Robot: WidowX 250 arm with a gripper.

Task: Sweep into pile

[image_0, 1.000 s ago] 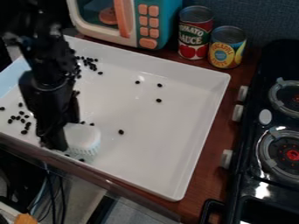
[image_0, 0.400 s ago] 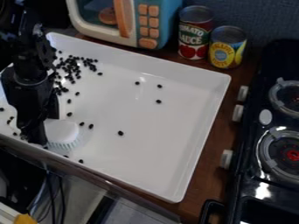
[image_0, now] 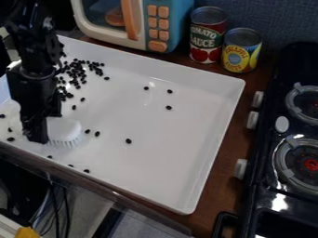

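- "position?"
- "gripper point(image_0: 38, 134) pinching brush point(image_0: 63, 128) inside tray point(image_0: 162, 162), shifted from the near rim toward the clustered beans point(image_0: 76, 72)."
- "finding?"
- "gathering has likely advanced; stray beans point(image_0: 129, 141) remain outside."

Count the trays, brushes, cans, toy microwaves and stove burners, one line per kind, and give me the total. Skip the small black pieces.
Tray: 1
Brush: 1
Cans: 2
Toy microwave: 1
Stove burners: 2
Total: 7
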